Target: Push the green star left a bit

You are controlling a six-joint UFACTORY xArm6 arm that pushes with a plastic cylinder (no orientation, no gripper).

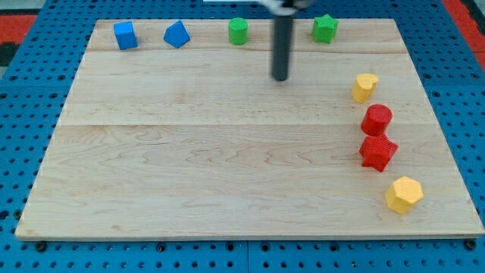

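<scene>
At the board's (227,152) top edge, the green star (325,28) is sitting at two o'clock from my tip (280,77), which, having no pincer, is holding nothing and touching no block, probably because a leftward push needs the star's right side.

On my pale wooden counter (227,167): blue cube (125,35), blue block (176,34), green cylinder (238,31) and green star (325,28) along the view's top; yellow block (364,87), red cylinder (377,119), red star (377,152), yellow hexagon (404,195) down its right.
</scene>
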